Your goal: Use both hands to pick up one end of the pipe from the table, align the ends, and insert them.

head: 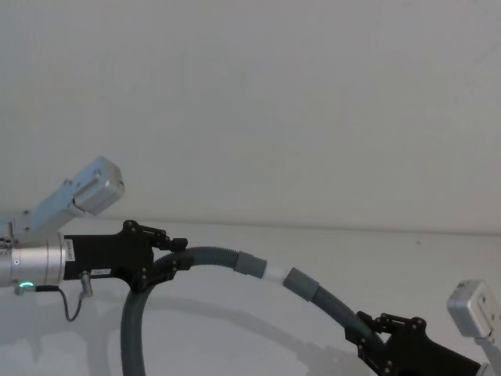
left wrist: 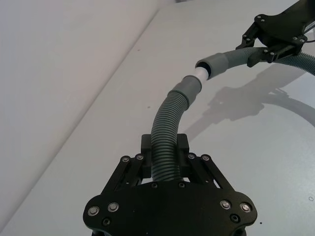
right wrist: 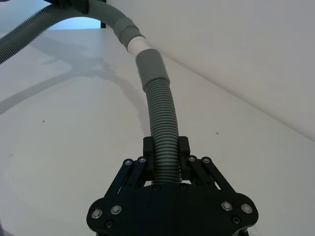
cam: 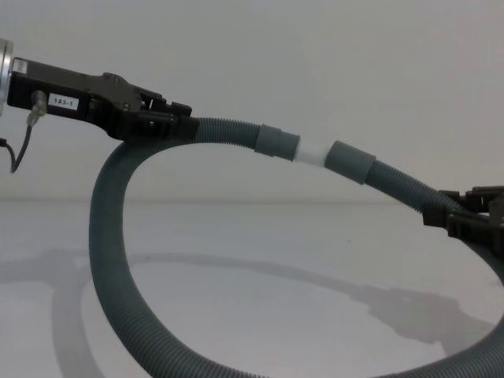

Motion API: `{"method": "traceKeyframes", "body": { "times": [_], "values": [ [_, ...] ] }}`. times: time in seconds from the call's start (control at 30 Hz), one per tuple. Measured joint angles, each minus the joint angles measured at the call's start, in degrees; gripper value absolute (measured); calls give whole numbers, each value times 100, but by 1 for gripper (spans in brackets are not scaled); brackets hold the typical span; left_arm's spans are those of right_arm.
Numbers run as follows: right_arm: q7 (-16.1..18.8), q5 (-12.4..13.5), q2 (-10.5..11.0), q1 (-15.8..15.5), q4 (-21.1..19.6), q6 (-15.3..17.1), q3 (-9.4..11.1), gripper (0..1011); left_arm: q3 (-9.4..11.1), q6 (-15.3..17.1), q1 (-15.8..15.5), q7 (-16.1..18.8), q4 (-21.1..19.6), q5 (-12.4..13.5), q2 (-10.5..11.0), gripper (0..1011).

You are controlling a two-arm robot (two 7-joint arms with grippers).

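Underneath both hands lies the table (head: pixel 407 258), white and bare, catching the hose's shadow. The pipe (cam: pixel 106 236) is held off it near its two ends. It is dark grey and ribbed, and its slack drops in a wide loop below and behind the left gripper (head: pixel 174 254).

That gripper is clamped on the corrugated stretch a short way behind its cuff. The right gripper (head: pixel 364 329) is clamped the same way on the other stretch, lower and nearer the robot. Each has the hose running straight out ahead of its fingertips.

Between the two hands, the left-held cuff (cam: pixel 276 144) and the plain cuff (cam: pixel 350 161) face each other. Both are smooth and grey, each about equally far from its own gripper.

Bridging them is the white tip (cam: pixel 313 153), which sticks out of the left-held cuff and reaches the mouth of the plain one. How deep it sits inside cannot be seen.

The long axis slopes from the left hand down toward the right. The left wrist view suggests a slight kink at the joint. I judge the next push should run along that line, with the hands closing toward each other.
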Motion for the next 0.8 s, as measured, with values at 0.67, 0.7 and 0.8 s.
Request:
{"method": "traceKeyframes", "body": {
  "times": [0.67,0.7,0.8],
  "values": [
    [33,105,126,-23,-51,-58,-74,258,122,15,-81,34,-16,0,32,271],
    [33,106,131,-23,-51,-59,-80,257,128,20,-82,40,-27,-2,41,271],
    [33,109,146,-18,-54,-61,-101,258,138,29,-84,57,-38,-10,55,271]
  ]
}}
